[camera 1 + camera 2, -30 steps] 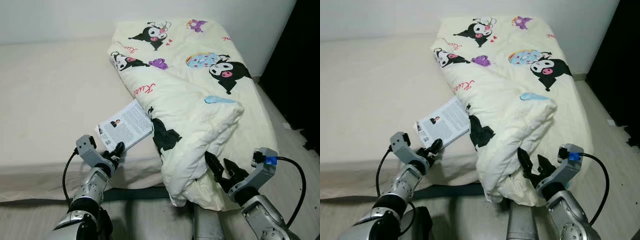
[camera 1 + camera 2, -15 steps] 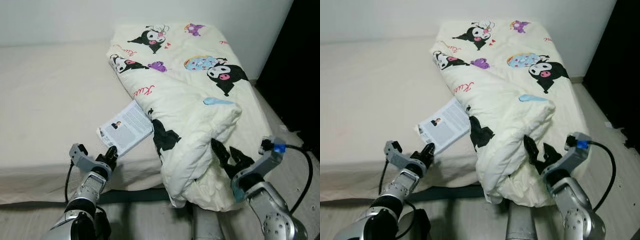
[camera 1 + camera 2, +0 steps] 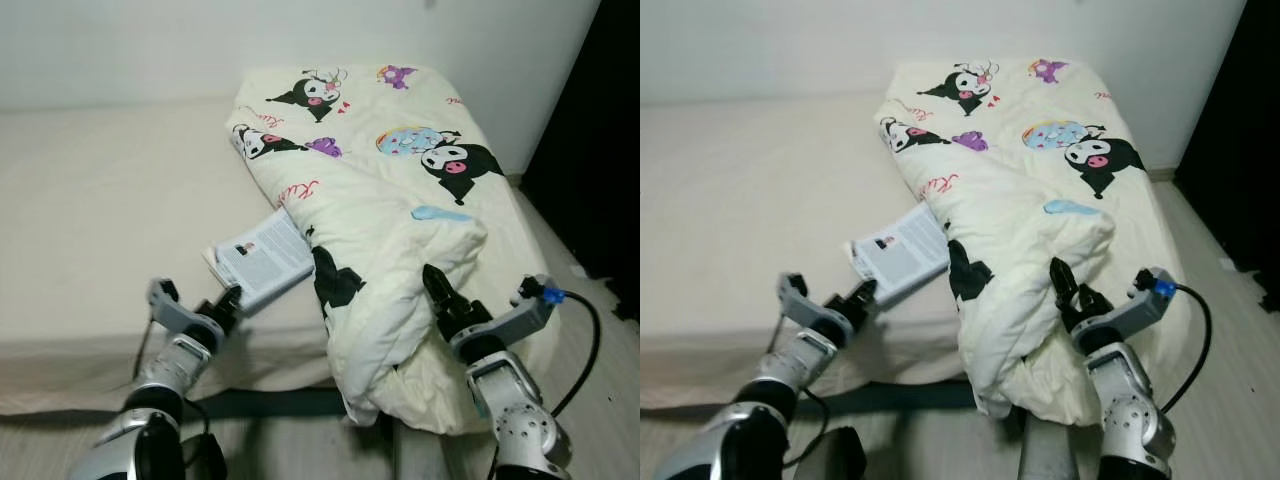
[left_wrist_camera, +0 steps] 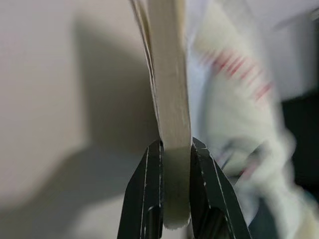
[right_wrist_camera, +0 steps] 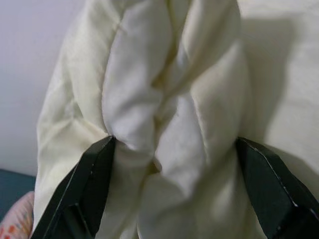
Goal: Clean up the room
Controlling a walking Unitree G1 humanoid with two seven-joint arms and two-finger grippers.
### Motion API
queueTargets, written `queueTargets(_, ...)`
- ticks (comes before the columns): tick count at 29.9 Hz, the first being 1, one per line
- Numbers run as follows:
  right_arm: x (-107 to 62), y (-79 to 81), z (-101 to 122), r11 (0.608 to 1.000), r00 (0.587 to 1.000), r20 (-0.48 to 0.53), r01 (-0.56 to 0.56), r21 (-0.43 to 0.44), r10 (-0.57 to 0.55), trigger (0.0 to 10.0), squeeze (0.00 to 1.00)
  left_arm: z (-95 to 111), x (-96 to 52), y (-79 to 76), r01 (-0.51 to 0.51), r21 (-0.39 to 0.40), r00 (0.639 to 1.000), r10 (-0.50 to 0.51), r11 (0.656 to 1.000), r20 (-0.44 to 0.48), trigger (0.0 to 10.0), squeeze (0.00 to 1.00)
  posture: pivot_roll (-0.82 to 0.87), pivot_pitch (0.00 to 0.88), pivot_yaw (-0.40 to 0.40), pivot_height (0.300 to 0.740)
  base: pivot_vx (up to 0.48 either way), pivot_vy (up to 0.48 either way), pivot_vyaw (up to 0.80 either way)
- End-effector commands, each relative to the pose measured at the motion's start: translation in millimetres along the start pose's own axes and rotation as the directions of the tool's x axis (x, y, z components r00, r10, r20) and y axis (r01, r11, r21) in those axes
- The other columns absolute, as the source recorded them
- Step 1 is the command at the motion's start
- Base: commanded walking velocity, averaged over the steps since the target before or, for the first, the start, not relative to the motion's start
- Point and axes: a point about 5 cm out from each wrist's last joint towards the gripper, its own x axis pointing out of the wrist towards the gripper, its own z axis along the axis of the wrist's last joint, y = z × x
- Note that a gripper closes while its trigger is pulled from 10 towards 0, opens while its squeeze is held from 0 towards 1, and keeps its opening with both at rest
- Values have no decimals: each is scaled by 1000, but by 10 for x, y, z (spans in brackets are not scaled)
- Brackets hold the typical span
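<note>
Book (image 3: 265, 262) is being lifted off the cream mattress (image 3: 100, 220), near its front edge and just beside the folded quilt; its far corner is tucked against the quilt's side, and its long axis runs diagonally from that corner toward the left gripper. Left gripper (image 4: 174, 167) is clenched on the book's near corner, one black finger (image 4: 144, 199) on each face of the page block. Cream quilt (image 3: 400, 230), printed with black cartoon figures, stretches from the wall end of the bed to the front edge, where its bulky fold hangs over. Right gripper (image 5: 169, 149) has its fingers spread wide around that thick fold, with the fingertips (image 5: 97, 159) touching the fabric on either side.
</note>
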Motion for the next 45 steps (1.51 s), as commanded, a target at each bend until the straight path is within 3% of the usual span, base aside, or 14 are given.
queueTargets(1,87,33,-115,999,999,-42,-26,-24,25,10000,0,678,91,-336,74,126,968,-102,989,229,0,0,-71,0,104,436,0,0,0)
queueTargets(7,440,416,-318,973,973,-181,-174,-150,146,10000,0,1792,-90,-1056,5,415,811,-246,910,531,0,0,-16,0,77,436,0,0,0)
queueTargets(13,546,742,-545,920,907,-310,-349,-177,284,10000,0,1992,-205,-1324,-98,529,743,-291,843,602,0,0,1,0,50,436,0,0,0)
queueTargets(15,414,1201,-990,725,702,-525,-656,-210,482,10000,0,1873,-194,-1389,-123,582,737,-319,804,596,0,0,-2,0,38,436,0,0,0)
queueTargets(16,414,1201,-990,725,702,-525,-656,-210,482,10000,0,1873,-194,-1389,-123,582,737,-319,804,596,0,0,-2,0,38,436,0,0,0)
queueTargets(17,215,1441,-1259,569,515,-633,-810,-141,577,10000,0,1726,-128,-1326,-116,560,759,-291,820,583,0,0,-9,0,29,436,0,0,0)
queueTargets(20,215,1441,-1259,569,515,-633,-810,-141,577,10000,0,1726,-128,-1326,-116,560,759,-291,820,583,0,0,-9,0,29,436,0,0,0)
queueTargets(21,-25,1599,-1475,413,309,-711,-910,-28,632,10000,0,1512,-48,-1235,-92,508,792,-247,856,559,0,0,-18,0,24,436,0,0,0)
queueTargets(22,-25,1599,-1475,413,309,-711,-910,-28,632,10000,0,1512,-48,-1235,-92,508,792,-247,856,559,0,0,-18,0,24,436,0,0,0)
queueTargets(23,-198,1632,-1566,298,154,-748,-953,60,645,10000,0,1281,20,-1165,-72,462,825,-208,884,526,0,0,-36,0,19,436,0,0,0)
queueTargets(27,-211,1539,-1483,273,141,-757,-961,51,638,10000,0,1037,74,-1133,-42,432,856,-190,901,481,0,0,-58,0,14,436,0,0,0)
queueTargets(29,-123,1419,-1356,298,231,-760,-953,-52,607,10000,0,864,99,-1137,-17,418,874,-189,908,447,0,0,-61,0,14,436,0,0,0)
queueTargets(33,85,1004,-602,526,518,-597,-831,-181,612,10000,0,609,151,-1195,26,408,898,-200,913,392,0,0,-88,0,9,436,0,0,0)
queueTargets(45,118,745,-160,626,668,-451,-733,-265,592,10000,0,410,197,-1326,72,438,906,-242,896,347,0,0,-113,0,11,436,0,0,0)
